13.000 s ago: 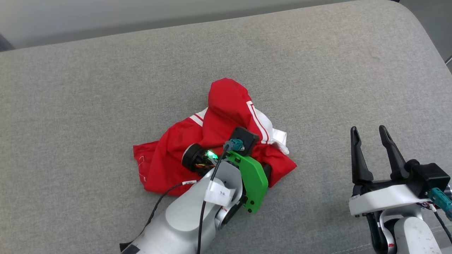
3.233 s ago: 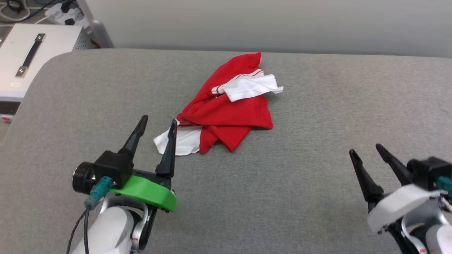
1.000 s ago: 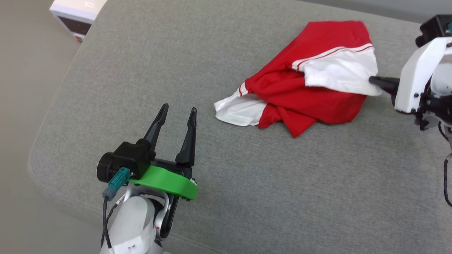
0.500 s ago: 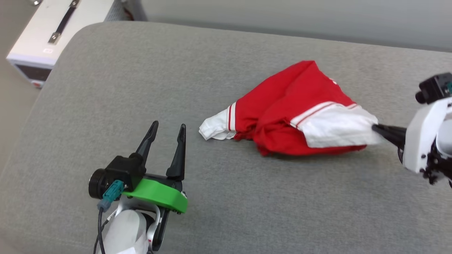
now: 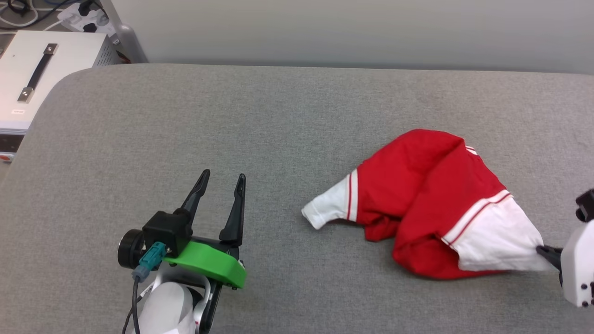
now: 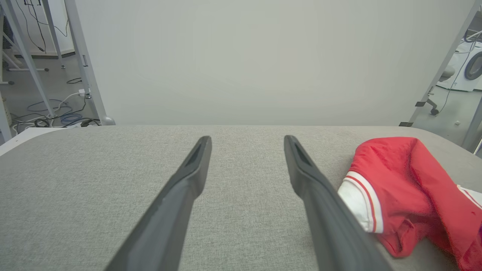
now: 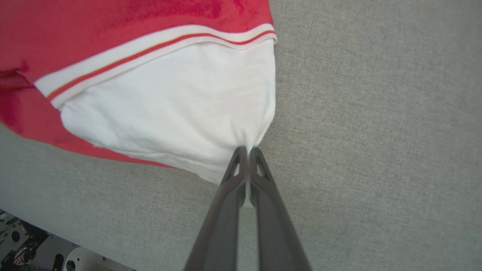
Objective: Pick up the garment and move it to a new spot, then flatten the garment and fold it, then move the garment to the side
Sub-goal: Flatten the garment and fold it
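Right wrist view: my right gripper [image 7: 247, 149] pinches a white sleeve [image 7: 177, 101].
The garment [image 5: 417, 195] now lies farther right on the grey cushion [image 5: 232, 116]; relocation seems nearly done, flattening next. My left gripper [image 5: 222, 176] hangs spread.

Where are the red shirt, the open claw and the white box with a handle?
garment [image 5: 417, 185], head view, red body fabric.
left gripper [image 5: 223, 175], head view, midway between its fingertips.
white box [image 5: 69, 69], head view, its top face.

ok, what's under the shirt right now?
The garment lies bunched on the grey padded surface, which shows all around it. The right gripper pinches its white sleeve at the edge. Anything beneath the heaped fabric is covered.
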Motion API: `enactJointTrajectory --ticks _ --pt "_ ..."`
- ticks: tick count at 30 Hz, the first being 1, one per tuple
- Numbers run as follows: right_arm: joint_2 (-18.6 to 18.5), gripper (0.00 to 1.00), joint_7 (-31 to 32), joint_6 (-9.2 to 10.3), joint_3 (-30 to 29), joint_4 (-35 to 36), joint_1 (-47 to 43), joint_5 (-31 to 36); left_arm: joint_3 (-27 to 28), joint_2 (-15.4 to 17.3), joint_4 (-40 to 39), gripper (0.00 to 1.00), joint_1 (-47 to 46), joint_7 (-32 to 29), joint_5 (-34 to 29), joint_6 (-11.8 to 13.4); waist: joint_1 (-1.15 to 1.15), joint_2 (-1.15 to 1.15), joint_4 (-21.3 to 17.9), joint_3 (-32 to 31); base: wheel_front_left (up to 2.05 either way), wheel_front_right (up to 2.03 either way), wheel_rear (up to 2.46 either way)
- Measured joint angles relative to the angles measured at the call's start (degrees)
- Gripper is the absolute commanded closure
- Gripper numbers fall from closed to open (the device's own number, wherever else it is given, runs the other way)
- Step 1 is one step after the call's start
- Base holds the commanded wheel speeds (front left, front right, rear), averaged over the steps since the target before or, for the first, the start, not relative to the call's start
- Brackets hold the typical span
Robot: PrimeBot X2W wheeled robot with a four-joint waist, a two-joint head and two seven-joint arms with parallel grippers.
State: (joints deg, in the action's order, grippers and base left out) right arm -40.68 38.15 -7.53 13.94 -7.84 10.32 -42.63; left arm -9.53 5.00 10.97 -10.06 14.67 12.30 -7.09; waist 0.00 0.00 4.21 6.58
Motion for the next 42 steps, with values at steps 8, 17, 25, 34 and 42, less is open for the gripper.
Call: enactJointTrajectory --ticks 8,17,25,34,42 --pt "3.5 0.0 -8.6 0.0 -0.7 -5.4 -1.5 3.3 -1.2 0.1 1.1 0.0 0.0 0.0 0.0 -0.2 0.0 0.0 -1.0 0.8 0.0 0.0 0.0" --pt "7.7 0.0 -22.8 0.0 -7.5 0.9 -0.3 2.8 -2.3 0.4 2.2 0.0 -0.1 0.0 1.6 -0.2 0.0 0.0 -3.1 -0.6 0.0 0.0 0.0" --pt "15.8 0.0 -31.9 0.0 -14.6 10.7 -7.4 6.4 -6.4 0.9 3.3 0.0 -0.4 -4.6 6.5 -0.2 0.0 0.0 -5.5 -0.4 0.0 0.0 0.0" --pt "23.0 0.0 -30.8 0.0 -17.0 19.1 -11.2 10.3 -12.1 2.6 5.7 0.0 -7.1 -28.3 10.5 -0.2 0.0 0.0 -8.5 2.1 0.0 0.0 0.0" --pt "25.1 0.0 -29.8 0.01 -17.0 20.2 -11.3 11.6 -14.2 3.5 9.2 0.0 -12.8 -34.6 9.5 0.3 0.0 0.0 -11.2 5.4 0.0 0.0 0.0"
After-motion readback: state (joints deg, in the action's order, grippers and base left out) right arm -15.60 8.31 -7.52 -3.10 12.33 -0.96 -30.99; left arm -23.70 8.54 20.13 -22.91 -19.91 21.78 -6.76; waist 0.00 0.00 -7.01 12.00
